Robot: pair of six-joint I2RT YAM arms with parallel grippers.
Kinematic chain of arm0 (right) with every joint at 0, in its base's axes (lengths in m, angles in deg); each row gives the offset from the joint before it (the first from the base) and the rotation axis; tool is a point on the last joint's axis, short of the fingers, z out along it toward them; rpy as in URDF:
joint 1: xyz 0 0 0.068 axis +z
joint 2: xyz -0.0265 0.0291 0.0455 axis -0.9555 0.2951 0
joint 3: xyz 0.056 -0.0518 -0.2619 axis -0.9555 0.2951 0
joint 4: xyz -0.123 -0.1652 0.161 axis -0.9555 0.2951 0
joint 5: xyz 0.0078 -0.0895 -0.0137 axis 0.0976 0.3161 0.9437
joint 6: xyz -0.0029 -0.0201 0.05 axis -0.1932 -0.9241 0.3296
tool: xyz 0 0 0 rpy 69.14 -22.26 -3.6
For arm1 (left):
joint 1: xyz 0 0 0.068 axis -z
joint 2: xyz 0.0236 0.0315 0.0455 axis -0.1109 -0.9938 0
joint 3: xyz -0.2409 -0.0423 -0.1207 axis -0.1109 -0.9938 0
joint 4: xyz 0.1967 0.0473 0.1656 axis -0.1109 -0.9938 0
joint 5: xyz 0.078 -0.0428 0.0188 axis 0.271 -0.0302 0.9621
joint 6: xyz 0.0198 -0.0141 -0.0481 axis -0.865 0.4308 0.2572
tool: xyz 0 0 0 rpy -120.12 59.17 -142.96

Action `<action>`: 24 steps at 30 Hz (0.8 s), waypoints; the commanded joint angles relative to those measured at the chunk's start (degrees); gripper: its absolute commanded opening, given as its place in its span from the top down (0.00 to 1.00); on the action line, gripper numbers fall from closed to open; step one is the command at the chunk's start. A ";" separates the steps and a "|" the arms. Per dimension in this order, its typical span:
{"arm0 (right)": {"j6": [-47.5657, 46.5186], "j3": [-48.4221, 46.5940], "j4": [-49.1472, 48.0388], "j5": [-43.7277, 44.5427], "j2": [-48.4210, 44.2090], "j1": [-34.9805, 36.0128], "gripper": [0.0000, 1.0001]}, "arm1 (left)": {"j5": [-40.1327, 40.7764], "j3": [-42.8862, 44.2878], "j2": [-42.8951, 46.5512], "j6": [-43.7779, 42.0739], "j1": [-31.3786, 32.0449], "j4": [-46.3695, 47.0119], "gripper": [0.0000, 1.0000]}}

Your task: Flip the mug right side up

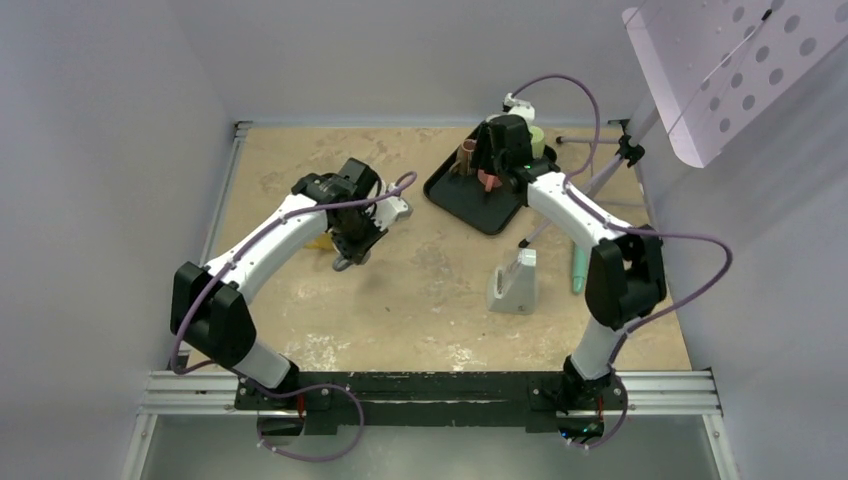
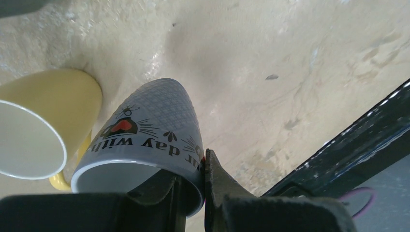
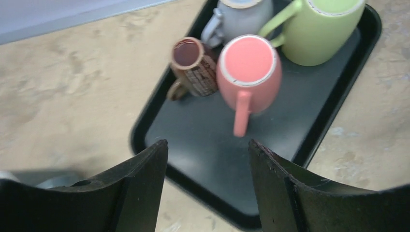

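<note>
Grey mug (image 2: pixel 150 125), quilted in texture, with black lettering and a red heart drawing, is held left of centre; whether its base touches the table (image 1: pixel 440 300) cannot be told. It is tilted, its open mouth turned toward the left wrist camera. The left gripper (image 2: pixel 193 174) is clamped on its rim, 1 finger inside and 1 outside.

Just beside it, on its left in the wrist view, a yellow mug (image 2: pixel 46 125) stands upright, mouth also toward the camera; the 2 may be touching.

The right gripper (image 3: pixel 208 145) hovers with its jaws wide apart, holding nothing, over a black tray (image 3: pixel 314 87) just right of centre, toward the back. On the tray stand 4 mugs close together: pink (image 3: pixel 249 72), brown (image 3: pixel 193 67), green (image 3: pixel 324 29) and a pale one (image 3: pixel 237 19).

A grey block (image 1: pixel 512 283) and a teal stick (image 1: pixel 578 268) lie near the right arm.

Bare table spreads between the arms. Walls close in on the left and right, and a perforated white panel (image 1: pixel 730 70) hangs over the far right corner.
</note>
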 commanded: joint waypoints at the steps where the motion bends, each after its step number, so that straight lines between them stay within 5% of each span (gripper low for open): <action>1: -3.55 -7.07 3.66 10.29 7.32 -0.22 0.35 | 5.20 -3.88 -0.21 -6.64 1.22 4.65 1.00; 15: -1.16 -15.08 4.71 13.07 20.37 -1.97 0.39 | 6.41 -14.60 -4.15 -13.69 1.33 15.31 1.00; 24: -0.95 -19.37 5.82 10.64 25.42 -4.08 0.45 | 2.12 -11.89 -4.97 -15.78 1.10 10.89 0.68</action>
